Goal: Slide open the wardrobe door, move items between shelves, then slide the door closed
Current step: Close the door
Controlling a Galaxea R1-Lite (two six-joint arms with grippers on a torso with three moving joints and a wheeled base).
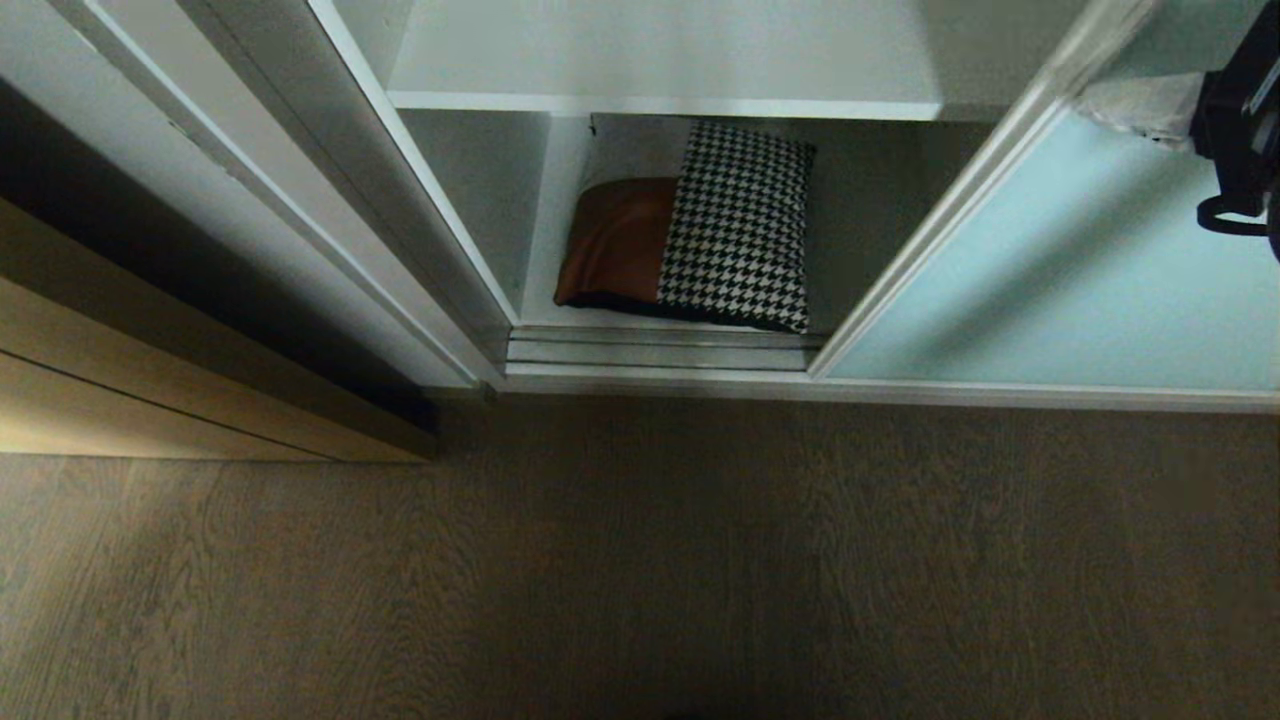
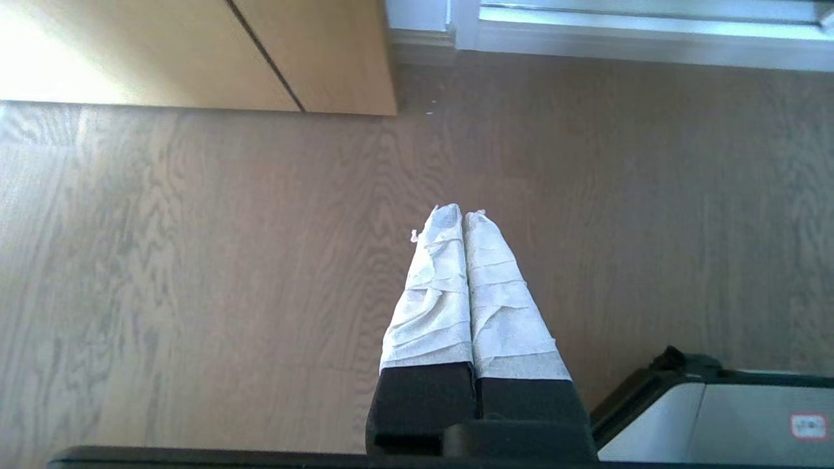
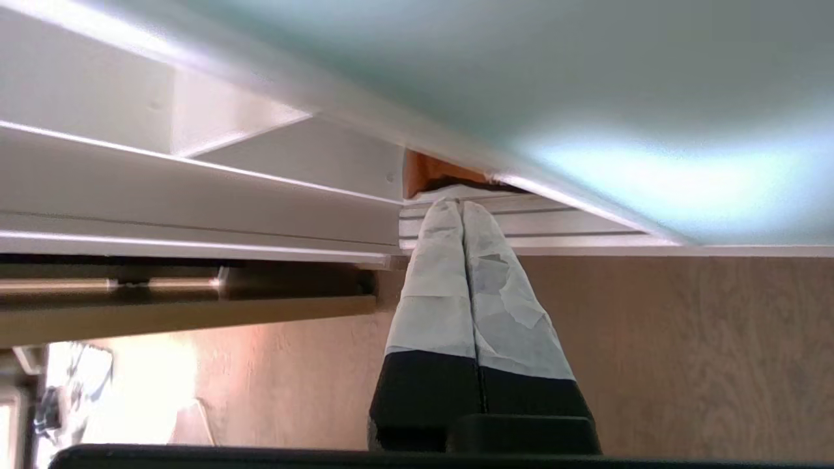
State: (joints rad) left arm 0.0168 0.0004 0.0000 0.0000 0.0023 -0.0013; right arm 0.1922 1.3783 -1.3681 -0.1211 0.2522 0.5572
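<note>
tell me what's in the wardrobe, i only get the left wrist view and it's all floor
Observer: A tan and houndstooth cushion lies on the lower shelf, near its left end.
Operator: is the door open
Observer: Partly. The sliding door covers the right side; the cushion shows in the gap.
Operator: where's the right arm
Observer: The right gripper is in front of that door's glass, fingers shut, holding nothing.
</note>
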